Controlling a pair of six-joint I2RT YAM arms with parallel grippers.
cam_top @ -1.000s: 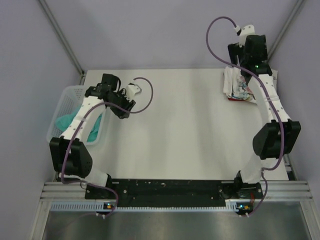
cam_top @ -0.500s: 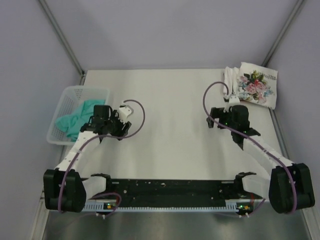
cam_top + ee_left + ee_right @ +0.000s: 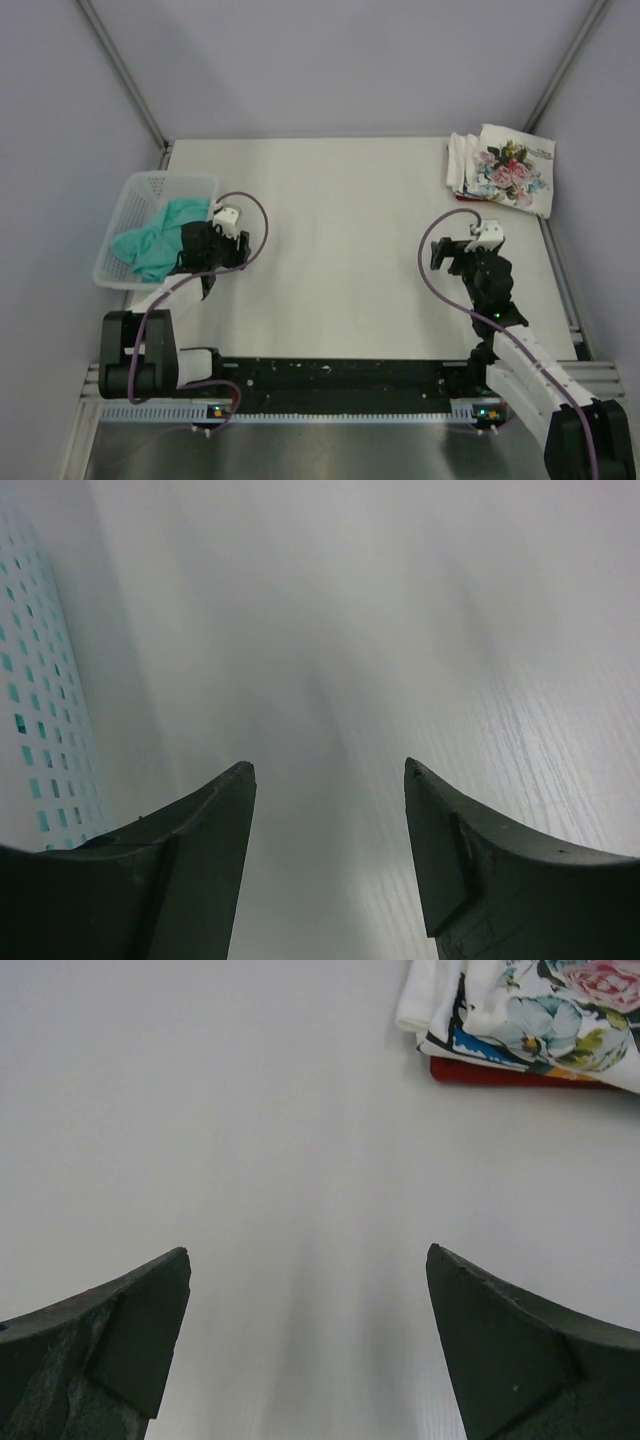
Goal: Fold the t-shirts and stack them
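Observation:
A folded stack of t-shirts [image 3: 505,170] lies at the table's far right corner, the white one with pink-red flowers on top; the right wrist view shows its edge [image 3: 530,1015] over a blue-printed layer and a red one. A crumpled teal-green t-shirt [image 3: 155,237] lies in the white mesh basket [image 3: 120,195] at the left. My left gripper [image 3: 215,240] is open and empty beside the basket, its fingers [image 3: 215,860] low over bare table. My right gripper [image 3: 455,250] is open and empty at mid-right, with the stack some way beyond it.
The basket's mesh wall [image 3: 35,690] stands close on the left of my left gripper. The table's right edge [image 3: 560,280] runs close to the right arm. Grey walls with metal posts enclose the back and sides.
Both arms have drawn back toward their bases. The right gripper left the folded stack at the far right corner and came down to mid-table. The left gripper came lower beside the basket.

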